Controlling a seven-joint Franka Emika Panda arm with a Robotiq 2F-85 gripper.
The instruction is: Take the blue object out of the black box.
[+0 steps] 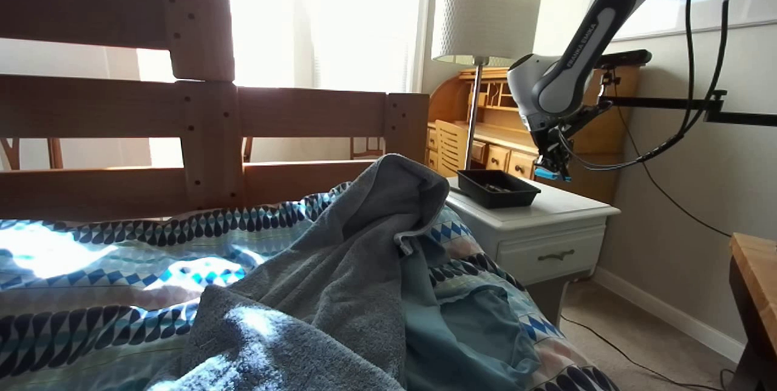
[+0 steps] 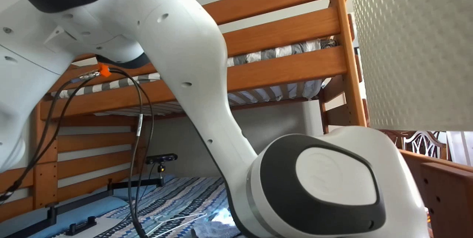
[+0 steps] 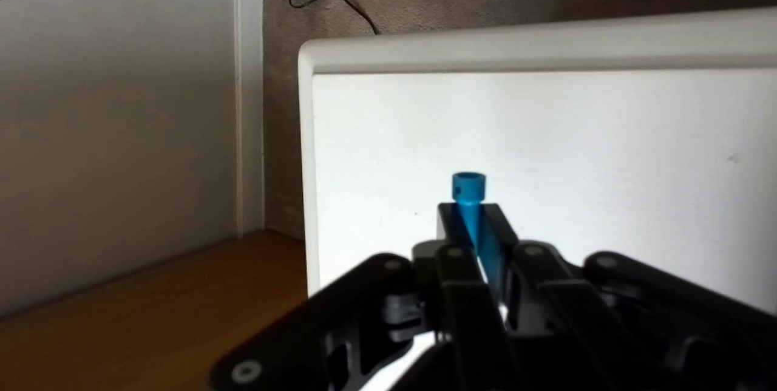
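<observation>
The blue object (image 3: 468,187), a small cylinder with a wider hollow end, is pinched between the fingertips of my gripper (image 3: 476,224) in the wrist view. In an exterior view my gripper (image 1: 553,163) points down with the blue object (image 1: 548,174) lying roughly level at its tips. It hangs above the right part of the white nightstand (image 1: 561,200), outside the black box. The shallow black box (image 1: 511,198) stands on the nightstand to the left of the gripper in that view, with some small items inside. The box is out of the wrist view.
A tall lamp (image 1: 489,8) stands behind the nightstand, near the arm. A wooden roll-top desk (image 1: 507,142) is behind it. A bed with a grey towel (image 1: 340,257) adjoins the nightstand. In an exterior view the gripper and nightstand are out of the frame.
</observation>
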